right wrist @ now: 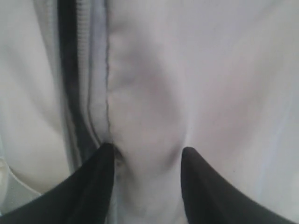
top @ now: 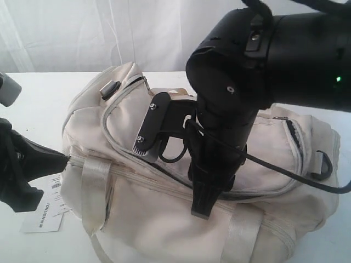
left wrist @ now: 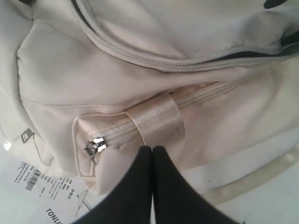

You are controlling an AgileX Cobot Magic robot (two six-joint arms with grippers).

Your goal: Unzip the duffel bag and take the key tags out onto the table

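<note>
Near left: white paper barcode label [top: 44,211] lies flat on the table [top: 33,98], which is plain white and smooth. Left fingers [left wrist: 135,186], black and tapered, are pressed together, tips against the left end of the duffel bag [top: 164,219], just below a glossy ribbed webbing strap [left wrist: 159,122]. A metal zipper pull [left wrist: 93,148] is just beside them. Bag is cream-white soft fabric, creased and slumped, sitting mid-table. Right fingers [right wrist: 84,186] stand apart on the bag's top, a soft fabric ridge bulging between them. Next to it the main zipper [right wrist: 70,70] gapes as a dark slit. Black D-ring [top: 323,164] at the bag's right end. Far: white draped curtain [top: 82,33].
</note>
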